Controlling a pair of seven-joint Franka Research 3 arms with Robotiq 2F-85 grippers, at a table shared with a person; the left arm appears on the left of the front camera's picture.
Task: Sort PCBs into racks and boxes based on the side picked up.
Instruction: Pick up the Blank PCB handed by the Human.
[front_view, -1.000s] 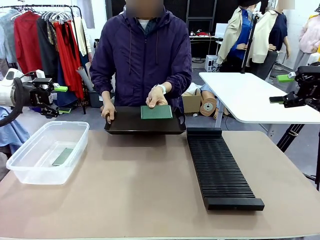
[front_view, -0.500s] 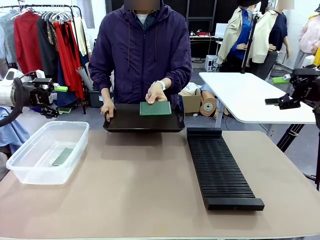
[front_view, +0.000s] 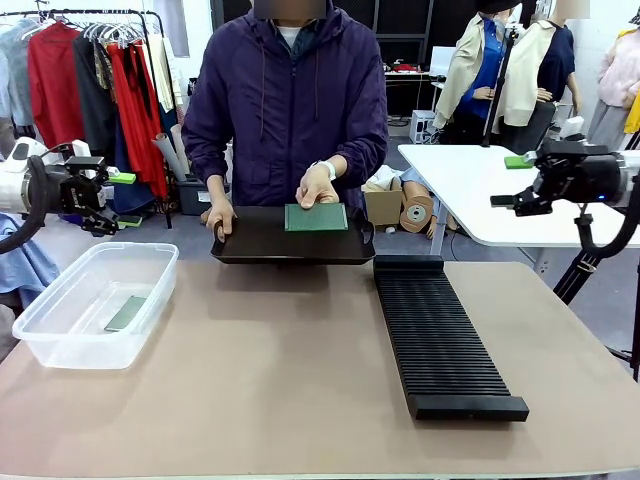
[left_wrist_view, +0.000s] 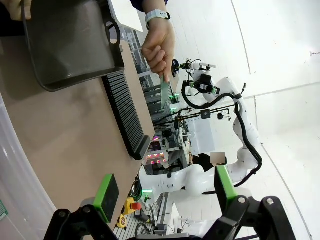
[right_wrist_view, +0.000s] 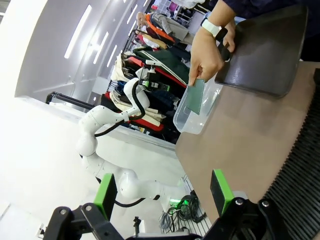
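PCB in person's hand, off tray

In the front view the person's hand covers the far edge of the held PCB. The second PCB lies dim behind the cloudy wall of the clear box, so its face is unsure. The right wrist view cuts the rack at its right and bottom edges. The left wrist view cuts the black tray at the top.
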